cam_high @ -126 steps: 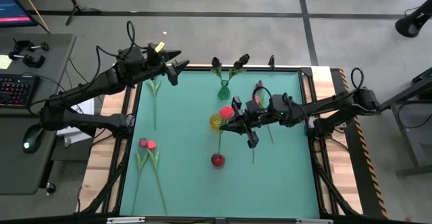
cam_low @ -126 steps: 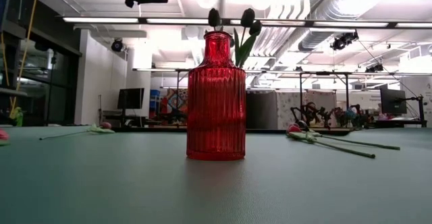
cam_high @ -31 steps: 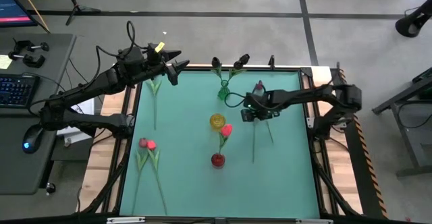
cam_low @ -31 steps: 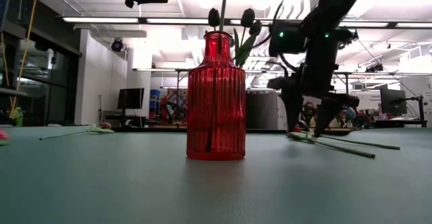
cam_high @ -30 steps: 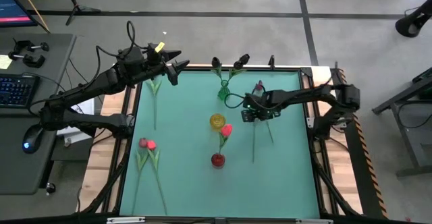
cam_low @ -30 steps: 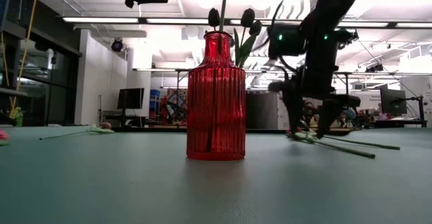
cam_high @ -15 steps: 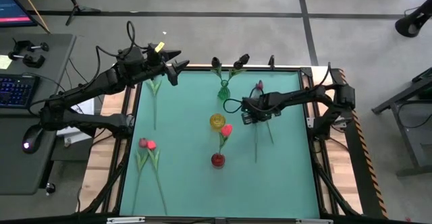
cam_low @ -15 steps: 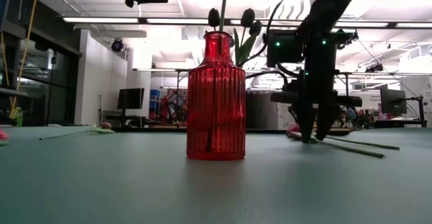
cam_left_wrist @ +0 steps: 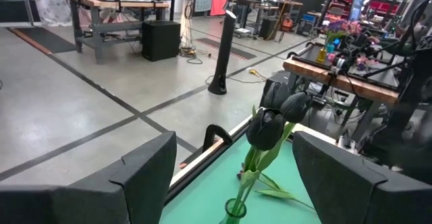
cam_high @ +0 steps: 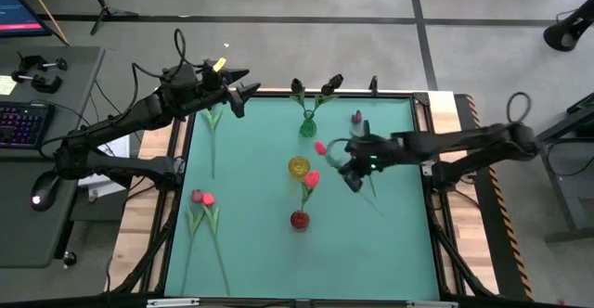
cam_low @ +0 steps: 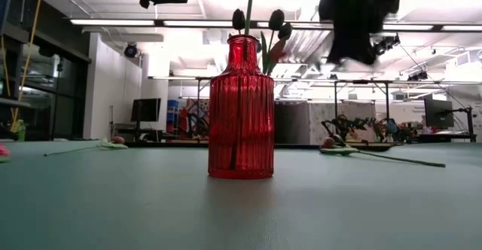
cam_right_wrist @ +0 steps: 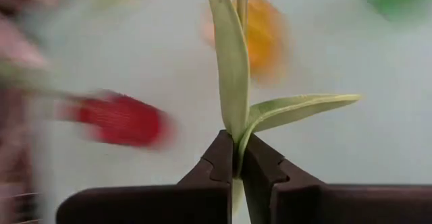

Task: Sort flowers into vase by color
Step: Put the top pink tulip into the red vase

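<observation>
We found the right gripper point(cam_right_wrist: 236, 158) clamped on the thin green stem of a red tulip point(cam_high: 320, 147), raised above the middle of the bench point(cam_high: 260, 252) with the head toward the yellow vase point(cam_high: 297, 166). In the right wrist view its dark fingers point(cam_right_wrist: 219, 158) met on the stem just below the two leaves, a sensible place, we judged: low enough for the head to hang free, yet on the firmest part.

We took the flower to be very light and springy, probably plastic or fabric, with a stem likely to bend and swing when carried. It seemed hard to break but easy to let twist or slip between hard fingers, so a steady pinch looked wiser than a heavy squeeze.

The red vase point(cam_low: 241, 108) was ribbed and translucent, bottle-shaped with a narrow neck, and it already held one red tulip point(cam_high: 310, 179). The green vase point(cam_high: 307, 124) at the far side held the near-black heads point(cam_left_wrist: 275, 119), smooth and bud-shaped. The bench top was a matt green mat. One pink tulip point(cam_high: 356, 119) lay near the right arm, and others point(cam_high: 201, 199) lay flat on the left side.

The left gripper point(cam_left_wrist: 229, 177) waited with its fingers apart over the far left corner.
</observation>
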Action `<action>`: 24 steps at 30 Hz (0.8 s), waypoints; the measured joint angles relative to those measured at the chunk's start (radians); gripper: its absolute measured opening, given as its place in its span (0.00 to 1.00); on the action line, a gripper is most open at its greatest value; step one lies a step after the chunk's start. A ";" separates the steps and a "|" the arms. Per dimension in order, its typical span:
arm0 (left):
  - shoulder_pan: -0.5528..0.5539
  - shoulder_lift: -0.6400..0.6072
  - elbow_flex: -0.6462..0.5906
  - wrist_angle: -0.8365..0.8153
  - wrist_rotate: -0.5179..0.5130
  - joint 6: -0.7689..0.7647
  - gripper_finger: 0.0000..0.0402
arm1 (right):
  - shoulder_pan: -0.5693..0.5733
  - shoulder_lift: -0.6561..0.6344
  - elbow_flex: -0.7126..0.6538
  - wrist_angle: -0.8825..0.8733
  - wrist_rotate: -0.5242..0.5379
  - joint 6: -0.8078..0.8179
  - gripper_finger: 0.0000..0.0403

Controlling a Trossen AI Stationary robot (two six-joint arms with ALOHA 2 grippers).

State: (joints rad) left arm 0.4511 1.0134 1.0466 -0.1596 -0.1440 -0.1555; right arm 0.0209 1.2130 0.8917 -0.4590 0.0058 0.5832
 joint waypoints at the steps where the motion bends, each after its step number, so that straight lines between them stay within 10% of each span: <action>1: 0.000 0.000 0.000 0.000 0.000 0.000 0.71 | 0.026 -0.028 0.000 0.074 -0.007 -0.034 0.01; 11: 0.000 0.000 0.000 0.009 0.000 -0.027 0.71 | 0.165 -0.091 0.003 0.928 -0.090 -0.358 0.00; 24: 0.000 0.000 0.000 0.049 0.003 -0.034 0.71 | 0.216 0.146 0.003 1.231 -0.137 -0.431 0.00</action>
State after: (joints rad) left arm 0.4511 1.0134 1.0466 -0.1107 -0.1410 -0.1898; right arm 0.2364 1.3593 0.8948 0.7721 -0.1309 0.1517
